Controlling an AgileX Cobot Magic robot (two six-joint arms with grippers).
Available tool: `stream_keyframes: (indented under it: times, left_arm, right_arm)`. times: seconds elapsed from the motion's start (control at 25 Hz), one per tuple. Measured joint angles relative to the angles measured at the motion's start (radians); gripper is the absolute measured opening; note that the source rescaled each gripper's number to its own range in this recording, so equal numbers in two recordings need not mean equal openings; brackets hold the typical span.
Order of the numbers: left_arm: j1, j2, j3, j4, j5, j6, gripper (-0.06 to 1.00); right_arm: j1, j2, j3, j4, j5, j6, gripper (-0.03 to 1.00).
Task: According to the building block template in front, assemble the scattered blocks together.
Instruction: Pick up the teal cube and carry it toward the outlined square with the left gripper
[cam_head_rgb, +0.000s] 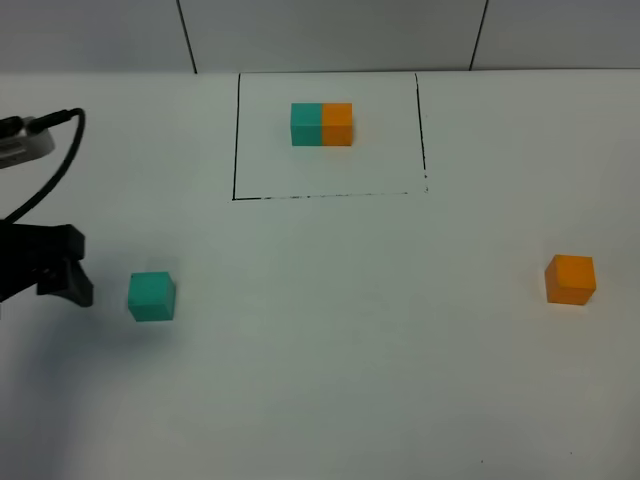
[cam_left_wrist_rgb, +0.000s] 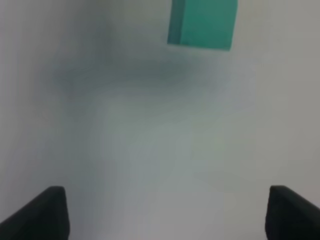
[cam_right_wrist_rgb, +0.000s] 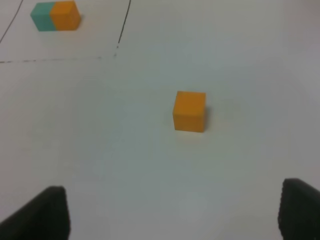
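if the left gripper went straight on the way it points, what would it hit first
Most likely the matte teal-green cube, which lies ahead of the open left gripper, slightly off its centre line. Only bare white table shows between them, though depth is hard to judge.

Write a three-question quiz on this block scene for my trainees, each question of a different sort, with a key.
1. True or false: the loose teal cube and the loose orange cube lie far apart, both outside the black-lined rectangle.
2. Multiple choice: in the high view, which half of the building block template is teal? A) left B) right C) neither
3. Fill in: the left gripper is ____, with nothing between its fingers.

Key: 1 true; 2 A; 3 open.
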Motion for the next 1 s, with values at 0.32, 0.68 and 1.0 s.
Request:
stream_keyframes:
  times: [0.32,0.68,1.0]
  left_arm:
    - [-0.118,0.258,-0.058,0.045,-0.132,-0.025,0.69]
    - [-0.133,0.391,-0.072,0.068,-0.237,-0.071,0.69]
    - [-0.135,0.441,-0.076,0.093,-0.353,-0.084,0.69]
  right_arm:
    - [0.0,0.0,0.0,0.0,0.0,0.0,0.82]
    - [0.0,0.0,0.0,0.0,0.0,0.0,0.82]
    - [0.0,0.0,0.0,0.0,0.0,0.0,0.82]
